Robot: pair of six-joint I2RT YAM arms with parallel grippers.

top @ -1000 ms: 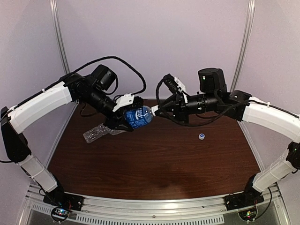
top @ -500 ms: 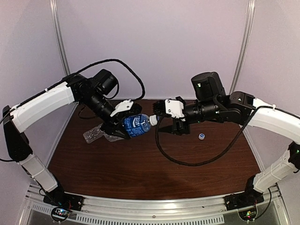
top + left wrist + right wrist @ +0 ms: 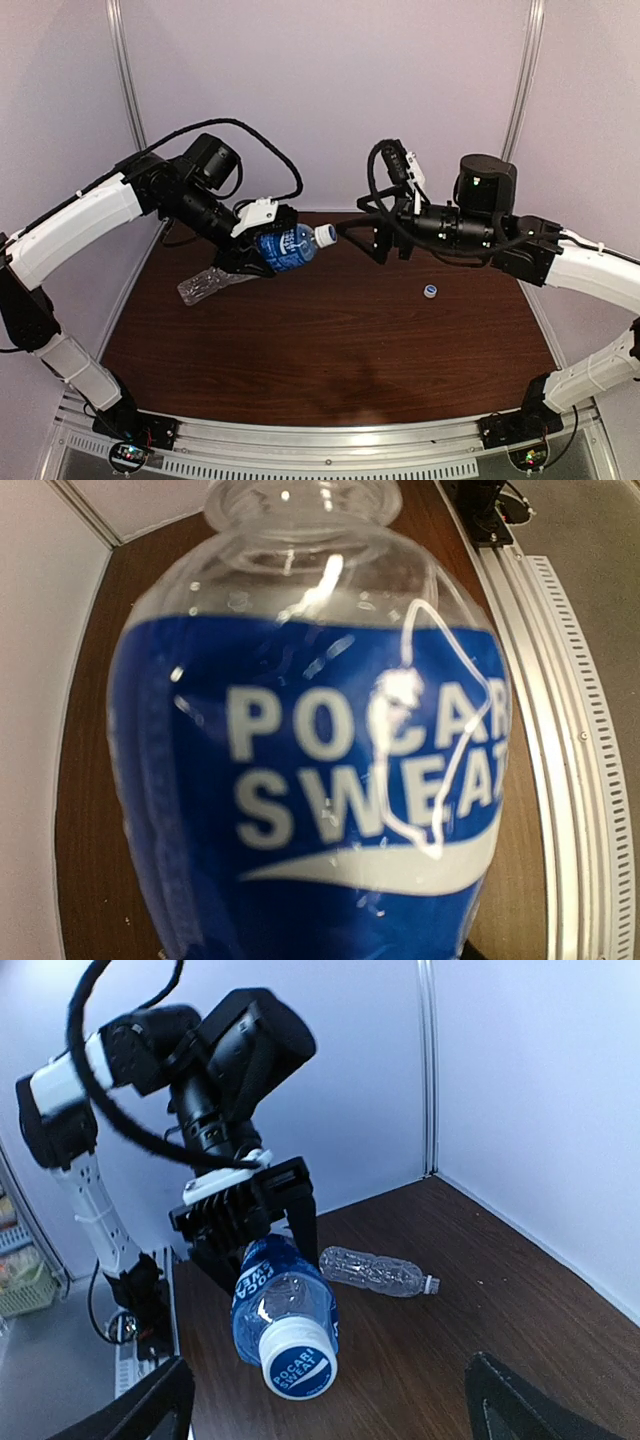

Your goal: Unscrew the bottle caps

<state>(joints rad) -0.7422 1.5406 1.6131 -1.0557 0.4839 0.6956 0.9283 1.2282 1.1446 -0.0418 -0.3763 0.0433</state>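
Bottle [image 3: 310, 780] fills left wrist view.

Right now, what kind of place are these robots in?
Probably a robot test booth, not a home: a left arm and right arm bolted to a metal rail, a brown table, and plain pale walls closing it in.

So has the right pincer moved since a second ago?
Yes. The right pincer has backed off rightwards from the white cap on the blue-label bottle, ending closer to the loose cap lying on the table.
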